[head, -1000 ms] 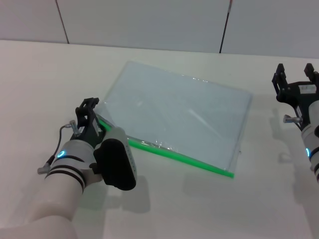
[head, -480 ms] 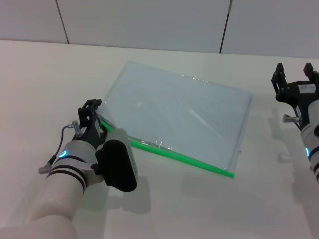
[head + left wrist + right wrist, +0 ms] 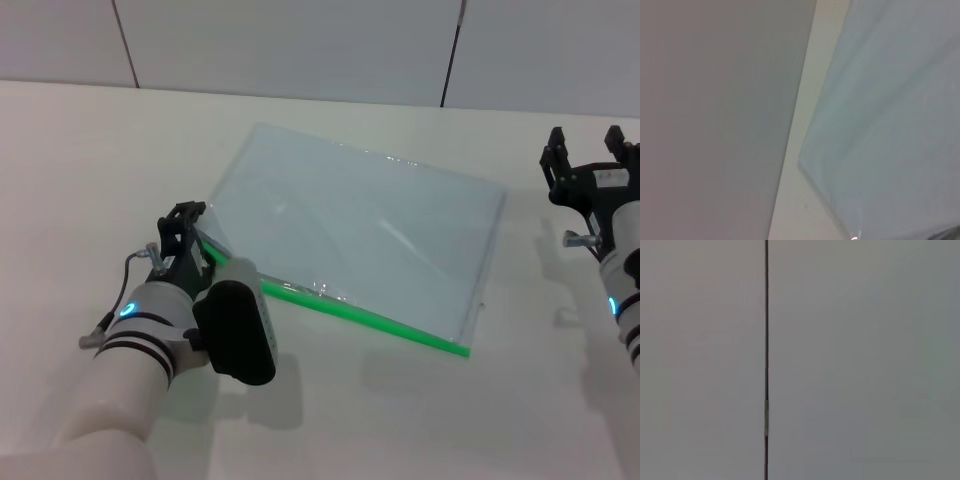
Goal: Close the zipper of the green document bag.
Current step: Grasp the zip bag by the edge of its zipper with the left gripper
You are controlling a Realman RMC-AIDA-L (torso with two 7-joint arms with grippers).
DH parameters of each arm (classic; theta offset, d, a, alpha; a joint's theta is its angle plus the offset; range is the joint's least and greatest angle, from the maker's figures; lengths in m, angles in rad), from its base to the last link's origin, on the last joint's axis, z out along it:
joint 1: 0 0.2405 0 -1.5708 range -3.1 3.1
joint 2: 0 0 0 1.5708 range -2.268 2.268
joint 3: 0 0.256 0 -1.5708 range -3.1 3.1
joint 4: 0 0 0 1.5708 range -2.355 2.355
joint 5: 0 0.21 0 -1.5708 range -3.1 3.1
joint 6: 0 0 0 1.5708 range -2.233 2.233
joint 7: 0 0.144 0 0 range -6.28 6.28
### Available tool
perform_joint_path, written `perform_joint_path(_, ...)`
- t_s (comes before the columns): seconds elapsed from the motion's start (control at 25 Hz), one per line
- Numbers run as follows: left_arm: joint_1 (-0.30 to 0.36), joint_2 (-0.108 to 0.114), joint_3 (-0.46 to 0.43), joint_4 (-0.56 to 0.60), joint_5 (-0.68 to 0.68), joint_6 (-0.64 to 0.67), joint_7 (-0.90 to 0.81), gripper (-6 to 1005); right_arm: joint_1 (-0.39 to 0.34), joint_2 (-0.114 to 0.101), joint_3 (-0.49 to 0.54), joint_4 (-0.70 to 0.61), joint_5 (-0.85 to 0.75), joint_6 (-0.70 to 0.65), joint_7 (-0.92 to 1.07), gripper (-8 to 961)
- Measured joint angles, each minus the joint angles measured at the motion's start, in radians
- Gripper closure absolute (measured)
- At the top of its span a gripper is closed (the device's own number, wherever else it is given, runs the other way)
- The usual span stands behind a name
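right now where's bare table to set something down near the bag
Free: the table beyond the left gripper, the near strip below the zipper, and between the green document bag and the right gripper. Crowded: the bag's near-left corner, where the left gripper sits.

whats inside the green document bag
Nothing shows through the green document bag's translucent plastic. The zipper end nearest the left claw is hidden behind that arm.

White table (image 3: 90, 150); green document bag (image 3: 360, 235) lying flat on it
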Motion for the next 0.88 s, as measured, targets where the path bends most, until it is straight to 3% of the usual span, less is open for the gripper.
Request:
perform_joint_path(0.24, -0.001, -0.001, 0.001, 0.0, -0.002, 0.006, 0.005, 456, 0.001, 0.0, 0.0, -0.013, 0.004, 0.0, -0.031, 298)
perform_joint_path(0.48, -0.002, 0.0, 0.001, 0.001, 0.0, 0.002, 0.012, 581, 0.002, 0.0, 0.0, -0.013, 0.004, 0.0, -0.034, 298)
perform_joint_path(0.88, -0.002, 0.0, 0.0, 0.002, 0.0, 0.001, 0.035, 582, 0.002, 0.0, 0.0, -0.013, 0.0, 0.0, -0.034, 298)
